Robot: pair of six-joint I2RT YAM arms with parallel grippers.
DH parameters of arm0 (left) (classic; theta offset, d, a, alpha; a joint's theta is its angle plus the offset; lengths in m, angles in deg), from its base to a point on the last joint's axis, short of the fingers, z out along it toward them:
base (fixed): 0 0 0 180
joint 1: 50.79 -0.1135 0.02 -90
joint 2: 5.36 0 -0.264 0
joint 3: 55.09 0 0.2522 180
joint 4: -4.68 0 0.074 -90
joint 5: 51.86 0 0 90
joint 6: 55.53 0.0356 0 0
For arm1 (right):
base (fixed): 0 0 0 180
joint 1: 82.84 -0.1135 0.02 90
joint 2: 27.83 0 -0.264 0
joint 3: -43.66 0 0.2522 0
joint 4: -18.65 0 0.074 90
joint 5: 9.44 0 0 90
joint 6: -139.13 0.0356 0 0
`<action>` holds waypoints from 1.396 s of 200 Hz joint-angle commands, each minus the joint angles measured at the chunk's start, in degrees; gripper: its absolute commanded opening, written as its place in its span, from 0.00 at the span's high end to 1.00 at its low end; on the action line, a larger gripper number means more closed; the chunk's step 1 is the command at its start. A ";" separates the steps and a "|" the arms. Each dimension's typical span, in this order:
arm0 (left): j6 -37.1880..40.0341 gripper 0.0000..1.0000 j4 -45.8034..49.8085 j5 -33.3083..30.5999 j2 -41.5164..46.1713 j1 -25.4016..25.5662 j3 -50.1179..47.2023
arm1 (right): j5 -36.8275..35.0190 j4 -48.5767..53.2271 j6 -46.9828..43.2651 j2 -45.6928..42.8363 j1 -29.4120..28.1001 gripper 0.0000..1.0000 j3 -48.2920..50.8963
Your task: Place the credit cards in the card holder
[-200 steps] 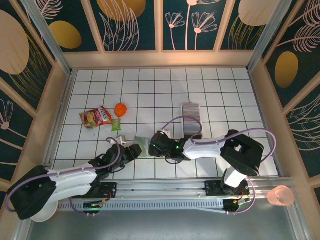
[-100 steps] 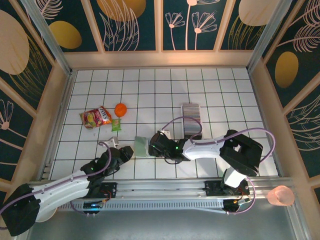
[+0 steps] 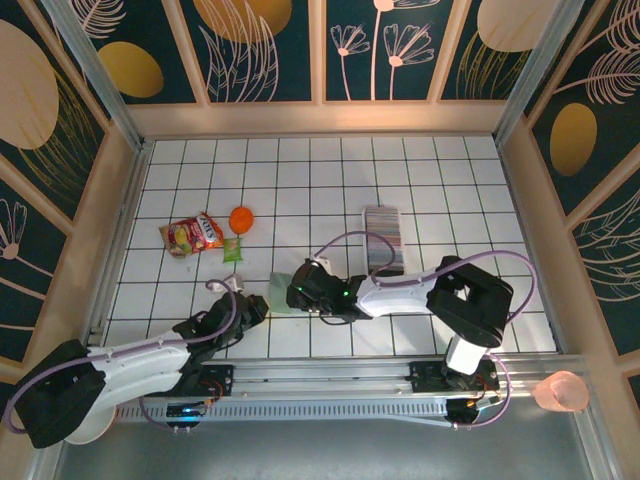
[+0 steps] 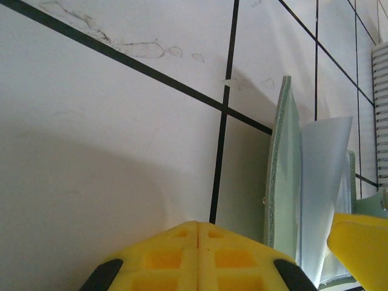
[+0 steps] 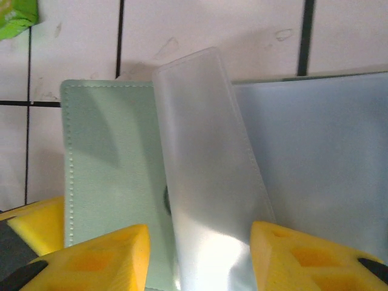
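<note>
Holder [image 3: 279, 294] lies on the tiles close to the front rail, seen from above. The left gripper [image 3: 252, 303] is just beside its left edge and the right gripper [image 3: 298, 292] is over it. The cards [image 3: 383, 240] stand well apart to the right, their row running away from the rail. Bare tiles spread behind.

From the left wrist, the left gripper [image 4: 198, 233] is pressed together on nothing. The holder [image 4: 282, 182] stands edge-on to the right, with bare tile ahead.

From the right wrist, the holder [image 5: 109, 157] lies open, green panel left, grey right, its fold pointing away. The right gripper [image 5: 200, 242] is spread, a clear sleeve [image 5: 206, 151] rising between its fingers.
</note>
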State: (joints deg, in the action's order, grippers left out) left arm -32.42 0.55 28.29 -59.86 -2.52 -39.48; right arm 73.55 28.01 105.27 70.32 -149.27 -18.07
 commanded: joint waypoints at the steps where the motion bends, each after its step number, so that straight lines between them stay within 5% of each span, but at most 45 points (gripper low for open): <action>1: 0.77 0.95 -0.93 3.43 -2.25 0.05 1.28 | 1.18 -3.16 1.49 1.29 -0.45 0.52 -0.78; 42: -0.98 0.92 8.66 -4.49 2.60 0.00 1.61 | 2.08 -5.35 2.04 2.37 -0.45 0.53 -1.17; 122: -4.09 0.90 6.31 -3.78 13.16 0.01 -3.13 | 3.50 -9.92 3.05 3.15 -0.54 0.53 -1.34; 279: -2.37 0.94 1.54 -3.84 4.95 0.04 -3.18 | 7.81 -20.92 5.38 6.61 0.68 0.53 -2.60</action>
State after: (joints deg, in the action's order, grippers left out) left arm -34.63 4.72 24.97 -54.18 -2.45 -40.71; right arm 79.85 11.40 109.71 75.65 -149.03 -18.77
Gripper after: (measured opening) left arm 0.065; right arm 0.468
